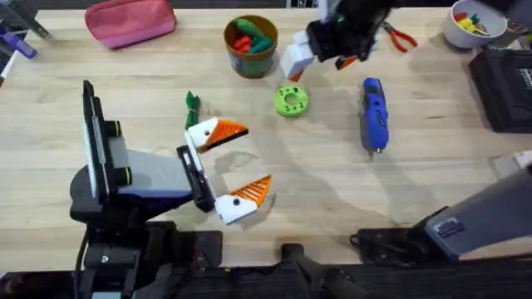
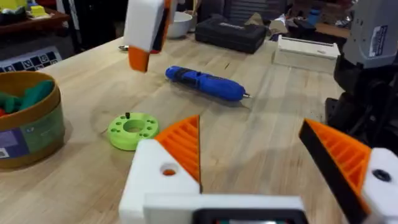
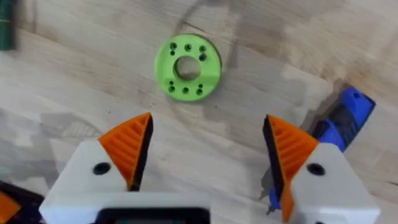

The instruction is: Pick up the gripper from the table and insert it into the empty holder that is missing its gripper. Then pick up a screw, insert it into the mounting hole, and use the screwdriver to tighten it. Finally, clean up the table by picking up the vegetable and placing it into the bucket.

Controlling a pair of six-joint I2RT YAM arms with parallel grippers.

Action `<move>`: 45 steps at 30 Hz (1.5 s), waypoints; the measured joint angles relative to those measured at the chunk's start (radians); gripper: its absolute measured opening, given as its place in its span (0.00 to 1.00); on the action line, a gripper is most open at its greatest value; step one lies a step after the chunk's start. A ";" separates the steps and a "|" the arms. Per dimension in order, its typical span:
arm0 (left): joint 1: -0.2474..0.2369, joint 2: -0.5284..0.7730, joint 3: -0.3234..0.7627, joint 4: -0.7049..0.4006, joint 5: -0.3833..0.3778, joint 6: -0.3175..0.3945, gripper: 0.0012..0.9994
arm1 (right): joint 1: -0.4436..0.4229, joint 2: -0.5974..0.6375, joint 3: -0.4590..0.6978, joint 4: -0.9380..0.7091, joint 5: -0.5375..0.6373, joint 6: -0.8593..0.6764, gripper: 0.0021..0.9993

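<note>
My right gripper (image 1: pixel 324 65) hangs open over the far middle of the table, orange pads on both white fingers (image 3: pixel 124 146), just beyond a round green disc (image 3: pixel 186 68). A small dark screw stands on that disc (image 2: pixel 132 129). The blue screwdriver (image 1: pixel 373 114) lies right of the disc. A slim dark-green vegetable (image 1: pixel 193 106) lies left of it. The brown bucket (image 1: pixel 250 46) at the back holds red and green toys. My left gripper (image 1: pixel 258 155) rests open near the table's middle, both orange pads on. A loose gripper tip and an empty holder are out of view.
A pink pouch (image 1: pixel 130 20) lies at the back left. Red pliers (image 1: pixel 401 37) and a white bowl (image 1: pixel 474 23) sit at the back right. A black case (image 1: pixel 504 87) stands along the right edge.
</note>
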 joint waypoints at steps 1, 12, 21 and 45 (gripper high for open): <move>0.000 0.000 0.000 0.000 0.000 0.000 0.99 | 0.006 0.023 0.008 0.002 0.006 -0.004 0.96; 0.000 0.000 0.000 0.000 0.000 0.000 0.99 | 0.019 0.175 0.028 0.032 0.026 -0.012 0.90; 0.000 0.000 0.000 0.000 0.000 0.000 0.99 | 0.019 0.250 0.028 0.081 0.050 -0.012 0.88; 0.000 0.000 0.000 0.000 0.000 0.000 0.99 | 0.031 0.298 0.028 0.168 0.067 -0.012 0.62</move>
